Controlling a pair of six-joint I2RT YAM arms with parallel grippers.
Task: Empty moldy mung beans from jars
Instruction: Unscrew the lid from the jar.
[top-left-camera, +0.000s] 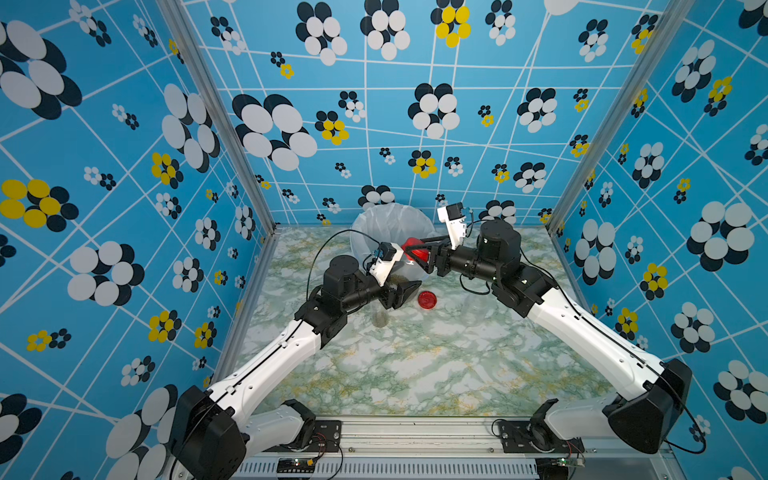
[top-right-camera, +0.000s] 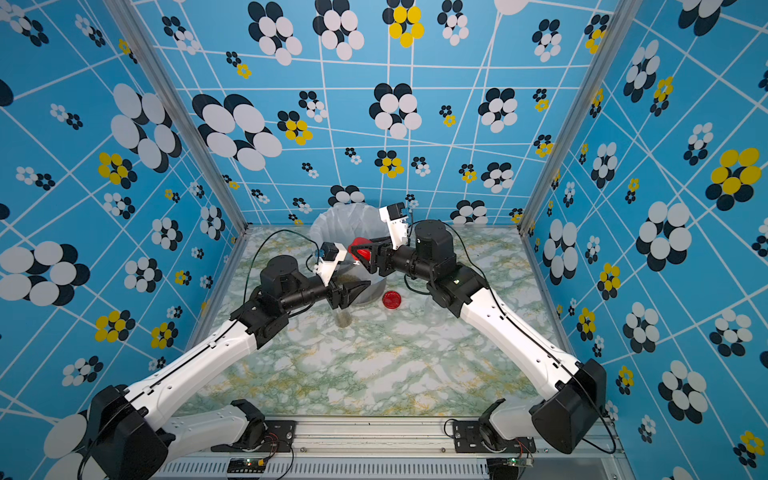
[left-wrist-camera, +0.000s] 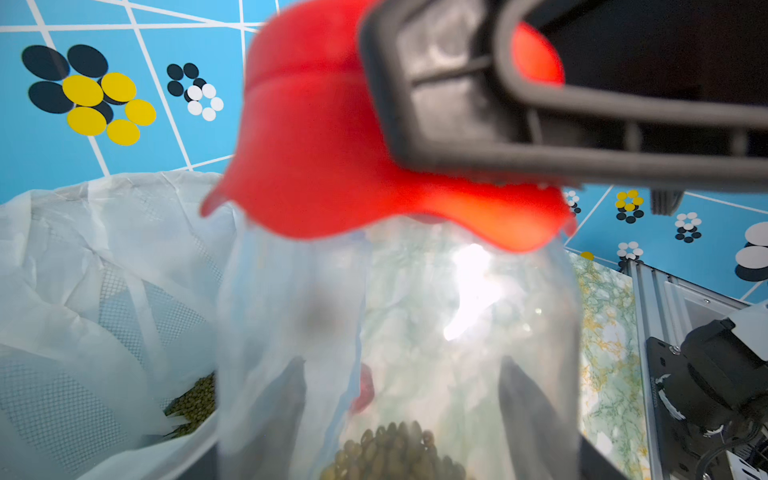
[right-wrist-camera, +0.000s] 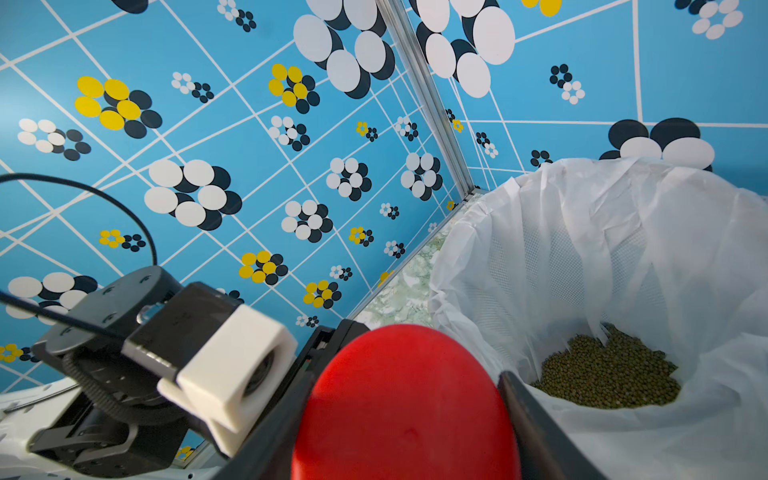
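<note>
In both top views, just below the frame's middle, the left gripper (top-left-camera: 409, 291) grasps the jar (left-wrist-camera: 395, 332) low down, with beans (left-wrist-camera: 390, 453) at its bottom. The right gripper (right-wrist-camera: 415, 361) is clenched on its red lid (left-wrist-camera: 324, 145), beside the bucket (right-wrist-camera: 623, 174). A weak hold below could let the jar turn with the lid — or slip and spill onto the table (top-left-camera: 415, 365). The threads are hidden — the clear wall is hard to trace.
</note>
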